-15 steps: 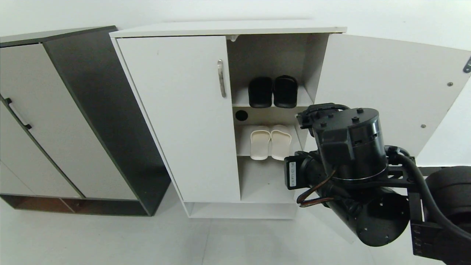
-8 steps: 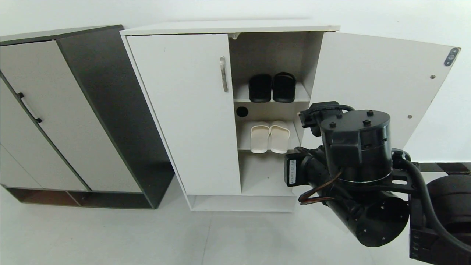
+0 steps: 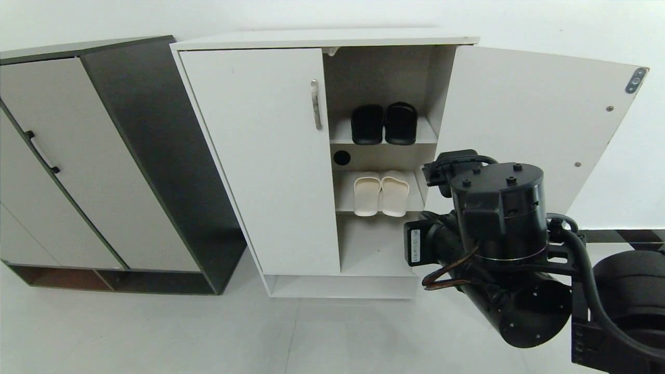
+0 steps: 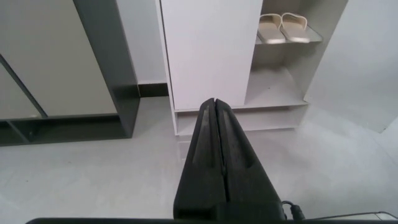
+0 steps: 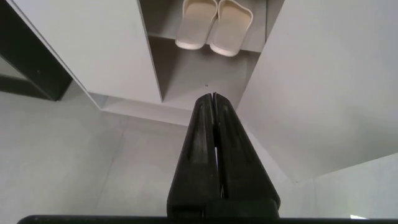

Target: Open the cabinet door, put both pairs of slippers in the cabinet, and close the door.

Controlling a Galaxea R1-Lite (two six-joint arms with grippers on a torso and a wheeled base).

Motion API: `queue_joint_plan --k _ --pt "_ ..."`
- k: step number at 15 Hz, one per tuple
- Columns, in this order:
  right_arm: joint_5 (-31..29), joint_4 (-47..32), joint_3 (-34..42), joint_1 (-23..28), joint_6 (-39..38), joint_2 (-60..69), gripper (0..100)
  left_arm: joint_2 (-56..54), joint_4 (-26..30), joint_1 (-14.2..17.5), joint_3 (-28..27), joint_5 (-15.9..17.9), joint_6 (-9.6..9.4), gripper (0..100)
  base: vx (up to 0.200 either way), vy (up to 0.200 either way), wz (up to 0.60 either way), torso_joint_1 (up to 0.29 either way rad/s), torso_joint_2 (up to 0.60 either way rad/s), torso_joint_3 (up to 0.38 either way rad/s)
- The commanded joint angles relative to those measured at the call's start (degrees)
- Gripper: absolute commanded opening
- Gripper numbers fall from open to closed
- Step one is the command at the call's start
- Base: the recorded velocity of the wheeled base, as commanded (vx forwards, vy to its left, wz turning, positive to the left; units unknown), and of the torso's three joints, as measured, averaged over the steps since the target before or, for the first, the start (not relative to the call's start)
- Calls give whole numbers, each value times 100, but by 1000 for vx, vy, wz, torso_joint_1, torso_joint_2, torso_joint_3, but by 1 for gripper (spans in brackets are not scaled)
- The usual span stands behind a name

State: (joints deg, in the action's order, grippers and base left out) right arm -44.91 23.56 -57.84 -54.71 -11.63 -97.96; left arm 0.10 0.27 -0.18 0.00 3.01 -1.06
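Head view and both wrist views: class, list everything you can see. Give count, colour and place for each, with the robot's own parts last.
cabinet: one, white, centre, against the wall
shut door: one, white, cabinet's left half
handle: one, silver, on the shut door
open door: one, white, swung out to the right
black slippers: one pair, black, upper shelf
cream slippers: one pair, cream, middle shelf
hole: one, round, dark, in the back panel between those shelves
grey cabinet: one, dark grey with lighter doors, left of the white one
floor: light grey
right arm: black, before the open door
left gripper: black, shut, empty, above the floor
right gripper: black, shut, empty, before the open compartment
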Motion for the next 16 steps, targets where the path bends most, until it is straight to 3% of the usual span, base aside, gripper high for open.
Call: queue_joint_plan --k 1,9,13,16 --pt "0 -1 1 -4 -6 -21 0 -1 0 1 0 7 -8 0 0 0 0 0 0 0" --pt "0 -10 1 -4 3 -30 0 -1 0 1 0 7 -8 0 0 0 0 0 0 0" --pt "9 -10 1 -4 47 -30 0 -1 0 1 0 7 -8 0 0 0 0 21 -183 -289" --pt "0 -10 1 -4 47 -30 0 -1 0 1 0 7 -8 0 0 0 0 45 -533 -360"
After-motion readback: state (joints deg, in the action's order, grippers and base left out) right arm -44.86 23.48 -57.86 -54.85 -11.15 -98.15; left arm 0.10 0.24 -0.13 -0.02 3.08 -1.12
